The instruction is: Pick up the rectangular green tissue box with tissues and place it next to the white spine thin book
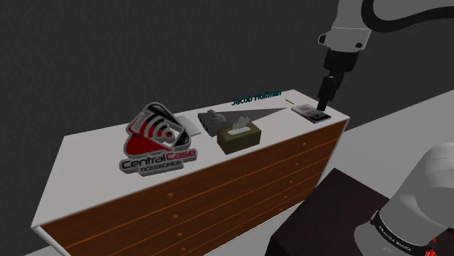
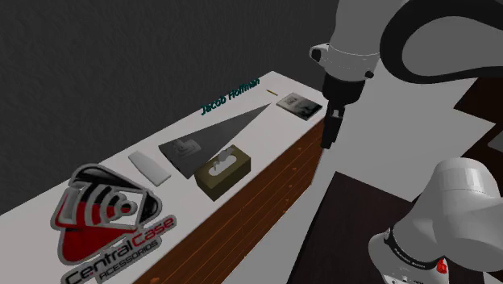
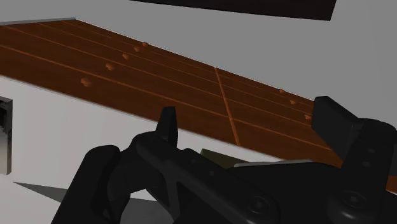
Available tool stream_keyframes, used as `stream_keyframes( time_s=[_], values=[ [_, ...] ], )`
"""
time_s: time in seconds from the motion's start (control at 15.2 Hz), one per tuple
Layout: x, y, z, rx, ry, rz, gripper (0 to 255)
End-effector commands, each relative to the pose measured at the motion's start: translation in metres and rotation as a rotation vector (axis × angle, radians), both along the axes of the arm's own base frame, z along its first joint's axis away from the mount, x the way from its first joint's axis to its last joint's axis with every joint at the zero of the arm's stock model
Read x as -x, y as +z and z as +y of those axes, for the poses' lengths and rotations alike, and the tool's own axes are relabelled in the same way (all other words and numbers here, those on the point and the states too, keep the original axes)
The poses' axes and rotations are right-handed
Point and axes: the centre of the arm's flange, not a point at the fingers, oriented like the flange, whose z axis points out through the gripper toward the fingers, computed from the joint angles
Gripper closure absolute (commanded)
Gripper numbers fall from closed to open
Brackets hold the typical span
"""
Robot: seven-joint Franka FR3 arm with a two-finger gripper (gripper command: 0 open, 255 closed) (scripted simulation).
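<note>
The olive-green tissue box [image 1: 238,136] [image 2: 222,169], with a tissue poking from its slot, lies on the white top of the dresser [image 1: 94,156] near its front edge. A thin white book [image 2: 149,167] lies flat a little to the second exterior view's left of the box. My gripper [image 1: 323,100] [image 2: 327,139] [image 3: 251,124] hangs by the dresser's far end, well away from the box. Its fingers [image 3: 167,124] stand apart, open, with nothing between them, facing the brown drawer fronts [image 3: 191,76].
A large red and grey CentralCase logo sign [image 1: 156,138] [image 2: 101,222] stands on the dresser's other end. A grey wedge-shaped thing [image 2: 214,137] lies behind the box. A small dark flat book [image 1: 309,113] [image 2: 298,106] lies near the gripper. My dark stand [image 1: 327,218] is below.
</note>
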Motion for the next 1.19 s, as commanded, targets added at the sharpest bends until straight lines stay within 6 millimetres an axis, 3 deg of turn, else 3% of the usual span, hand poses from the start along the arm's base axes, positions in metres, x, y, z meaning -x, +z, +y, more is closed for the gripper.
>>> stream_keyframes(
  time_s=[0.0, 0.53, 1.12],
  values=[
    [0.000, 0.000, 0.000, 0.000, 0.000, 0.000, 0],
    [-0.049, -0.060, 0.043, -0.099, -0.301, -0.098, 0],
    [-0.123, -0.117, 0.076, -0.210, -0.639, -0.209, 0]
  ],
)
